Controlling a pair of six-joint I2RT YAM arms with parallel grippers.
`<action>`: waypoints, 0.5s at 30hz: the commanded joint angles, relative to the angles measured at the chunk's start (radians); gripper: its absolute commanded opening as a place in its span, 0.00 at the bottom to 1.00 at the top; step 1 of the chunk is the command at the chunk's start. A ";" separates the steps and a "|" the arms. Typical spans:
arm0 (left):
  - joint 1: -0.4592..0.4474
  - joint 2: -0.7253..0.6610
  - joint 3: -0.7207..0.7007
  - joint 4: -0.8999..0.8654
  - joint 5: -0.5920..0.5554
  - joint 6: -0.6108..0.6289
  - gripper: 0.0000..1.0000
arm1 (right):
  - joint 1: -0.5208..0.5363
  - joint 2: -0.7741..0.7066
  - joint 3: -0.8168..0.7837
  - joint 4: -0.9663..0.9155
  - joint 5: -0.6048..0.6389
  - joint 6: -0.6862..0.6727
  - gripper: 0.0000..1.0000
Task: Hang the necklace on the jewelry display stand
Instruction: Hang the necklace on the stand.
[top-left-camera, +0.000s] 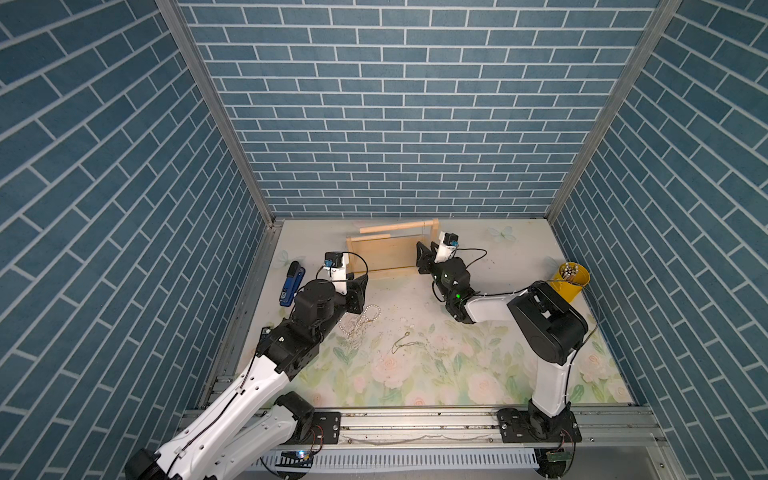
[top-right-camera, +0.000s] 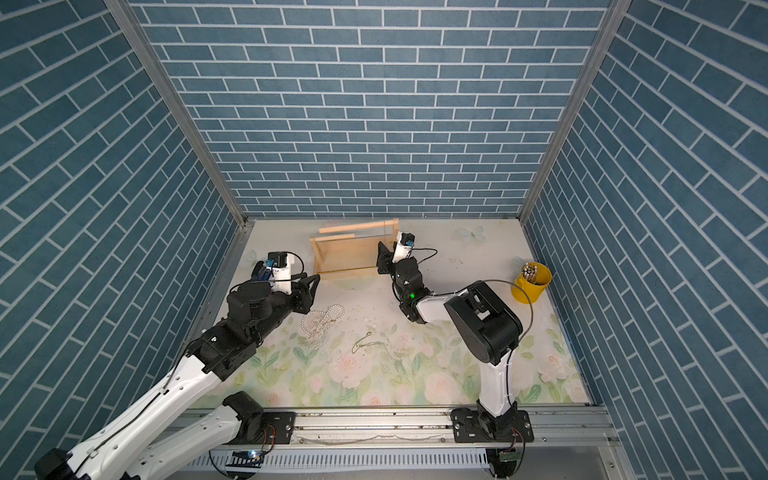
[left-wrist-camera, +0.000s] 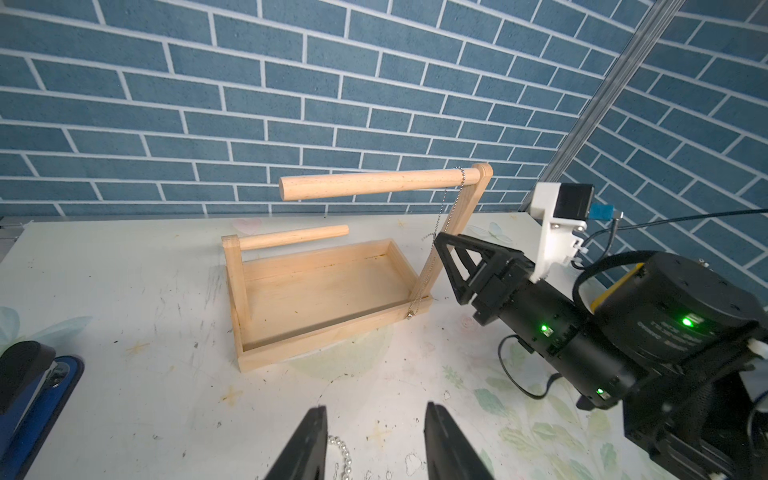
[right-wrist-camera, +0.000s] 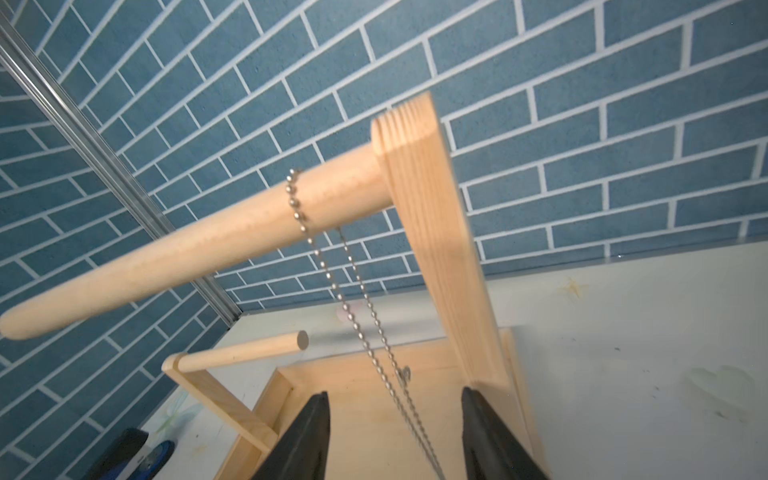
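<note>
Pale tabletop (right-wrist-camera: 623, 332) carries the jewelry display stand (right-wrist-camera: 432, 232), with the necklace (right-wrist-camera: 347, 309) draped over its top bar. Right fingers (right-wrist-camera: 311, 432) stand apart, the chain passing ungripped between them. Left fingers (left-wrist-camera: 309, 440) gape empty near a pearl strand (left-wrist-camera: 341, 449).

- Both top views are bright and even, with soft, faint shadows on the table (top-left-camera: 498, 270).
- Walls (top-left-camera: 104, 166) splay outward toward the left and right frame edges: wide-angle distortion.
- In the right wrist view the stand (right-wrist-camera: 432, 232) and necklace (right-wrist-camera: 293, 202) are motion-blurred.
- The left wrist view is sharp.
</note>
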 joint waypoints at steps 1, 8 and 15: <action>0.007 -0.023 0.004 -0.038 -0.031 -0.008 0.44 | 0.002 -0.125 -0.052 -0.005 0.024 0.009 0.54; 0.025 -0.030 0.024 -0.183 -0.159 -0.106 0.54 | 0.004 -0.347 -0.168 -0.231 0.001 0.019 0.54; 0.039 0.006 -0.055 -0.168 -0.059 -0.170 0.55 | 0.033 -0.550 -0.227 -0.492 -0.008 0.007 0.53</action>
